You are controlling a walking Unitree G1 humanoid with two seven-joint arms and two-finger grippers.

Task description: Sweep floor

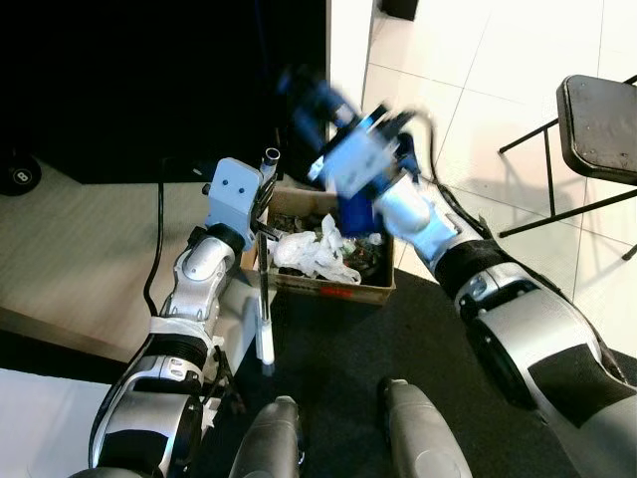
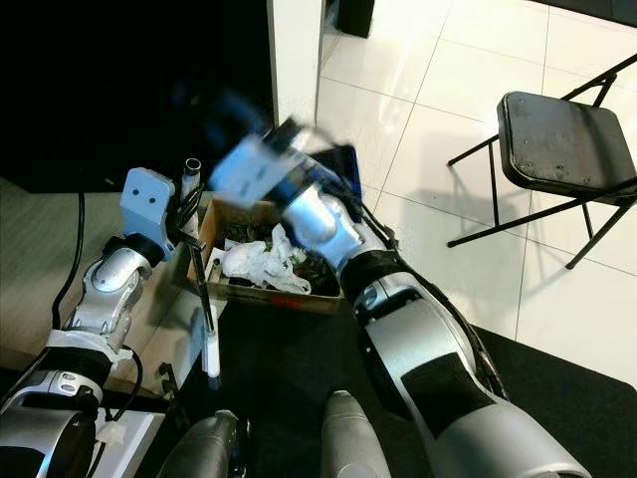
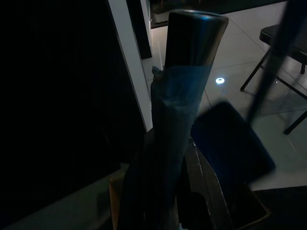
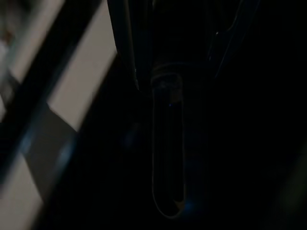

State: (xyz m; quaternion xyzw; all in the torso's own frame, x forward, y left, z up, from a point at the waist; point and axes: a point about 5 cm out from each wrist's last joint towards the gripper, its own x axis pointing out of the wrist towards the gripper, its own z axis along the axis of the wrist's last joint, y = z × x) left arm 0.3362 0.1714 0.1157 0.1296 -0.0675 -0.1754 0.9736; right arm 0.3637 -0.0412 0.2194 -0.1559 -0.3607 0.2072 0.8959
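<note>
Left gripper [image 1: 261, 194] holds broom stick [image 1: 264, 289] upright, parked | right gripper [image 1: 328, 119] tips blue dustpan [image 1: 356, 204] over trash box [image 1: 333, 284] to dump dirt; fingers blurred, grip unclear

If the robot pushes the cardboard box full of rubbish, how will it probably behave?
The cardboard box is shallow and sits flat on the floor, so it would probably slide and not tip. Its load seems mostly crumpled white plastic, so it is likely light for its size. The thin walls may flex, and loose rubbish could spill over the low rim.
</note>
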